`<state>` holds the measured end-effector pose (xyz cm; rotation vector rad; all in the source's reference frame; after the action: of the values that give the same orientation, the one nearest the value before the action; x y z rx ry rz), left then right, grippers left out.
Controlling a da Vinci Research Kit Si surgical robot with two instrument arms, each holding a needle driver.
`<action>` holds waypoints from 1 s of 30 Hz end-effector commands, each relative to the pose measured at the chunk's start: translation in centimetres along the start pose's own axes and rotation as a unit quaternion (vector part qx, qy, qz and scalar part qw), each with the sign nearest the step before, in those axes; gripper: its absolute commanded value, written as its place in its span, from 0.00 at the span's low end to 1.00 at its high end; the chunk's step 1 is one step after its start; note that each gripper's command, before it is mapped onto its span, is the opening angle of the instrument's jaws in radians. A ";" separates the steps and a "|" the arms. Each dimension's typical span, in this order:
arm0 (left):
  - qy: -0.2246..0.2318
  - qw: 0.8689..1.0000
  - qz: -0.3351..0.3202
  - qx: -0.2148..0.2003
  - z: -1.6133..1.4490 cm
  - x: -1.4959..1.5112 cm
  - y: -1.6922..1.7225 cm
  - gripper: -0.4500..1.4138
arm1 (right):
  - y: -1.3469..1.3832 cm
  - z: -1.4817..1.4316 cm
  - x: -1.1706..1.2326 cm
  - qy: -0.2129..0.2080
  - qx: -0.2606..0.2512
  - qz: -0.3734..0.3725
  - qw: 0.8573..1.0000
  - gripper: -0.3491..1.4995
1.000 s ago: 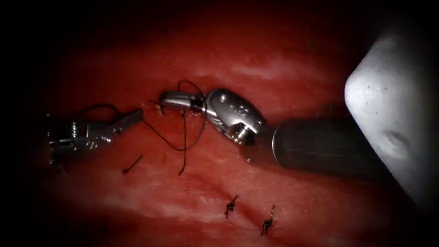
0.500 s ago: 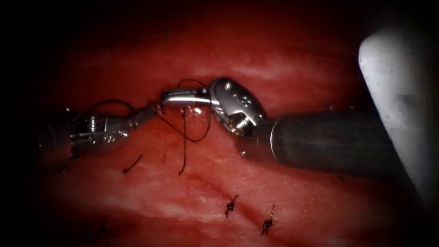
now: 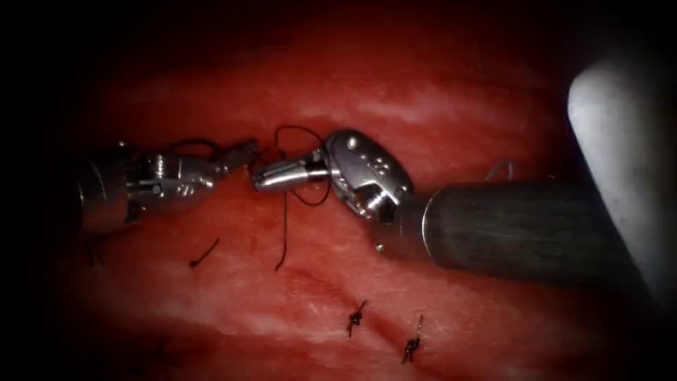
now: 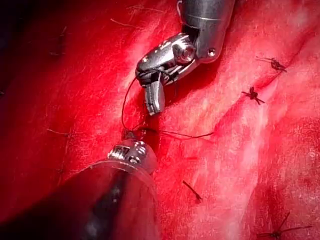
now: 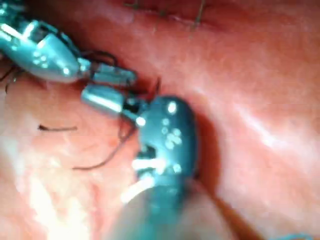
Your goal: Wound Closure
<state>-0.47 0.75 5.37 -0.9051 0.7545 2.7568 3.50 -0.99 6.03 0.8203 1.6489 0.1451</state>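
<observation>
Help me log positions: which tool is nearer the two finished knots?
Right. The right tool lies above the knots, a little to their left; the left tool sits farther left.

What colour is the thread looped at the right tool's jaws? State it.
Black. The thread shows best in the left wrist view, dark against the red tissue, beside the right tool.

Light falls strongest on the middle of the tissue (image 3: 395, 106), where pale streaks gleam wetly. Outward from that middle the glow weakens on every side and sinks into plain black at the borders.
</observation>
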 end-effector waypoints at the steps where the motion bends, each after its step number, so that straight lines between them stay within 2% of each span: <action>1: 0.001 1.000 -0.001 0.000 0.10 0.01 0.03 0.00 | 0.02 0.05 -0.07 -0.023 0.015 -0.006 1.000 0.00; 4: 0.001 1.000 0.008 0.001 0.17 0.02 0.03 0.00 | 0.02 0.10 -0.06 -0.077 0.044 -0.018 0.996 0.03; 7: 0.000 1.000 0.010 0.000 0.20 0.03 0.02 0.00 | 0.04 0.18 -0.01 -0.127 0.067 -0.029 0.989 0.20; 11: 0.000 1.000 0.011 0.000 0.20 0.02 0.03 0.00 | 0.06 0.26 0.07 -0.168 0.095 -0.051 0.980 0.25; 15: -0.001 1.000 0.011 0.000 0.18 0.01 0.02 0.00 | 0.05 0.37 0.13 -0.195 0.122 -0.073 0.971 0.36; 19: -0.003 1.000 0.012 0.000 0.14 -0.03 0.01 0.00 | 0.03 0.50 0.13 -0.217 0.146 -0.091 0.961 0.55; 20: -0.003 1.000 0.012 0.000 0.12 -0.05 0.01 0.00 | 0.02 0.54 0.13 -0.222 0.153 -0.097 0.958 0.64; 23: -0.005 1.000 0.013 0.000 0.07 -0.09 0.00 0.00 | -0.02 0.59 0.12 -0.228 0.166 -0.104 0.954 0.74; 30: -0.009 1.000 0.015 -0.001 -0.04 -0.18 -0.02 0.00 | -0.08 0.58 0.06 -0.256 0.196 -0.113 0.940 0.77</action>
<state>-0.24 0.74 5.37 -0.8747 0.7687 2.7889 3.92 -1.16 5.72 0.8645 1.2675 -0.5403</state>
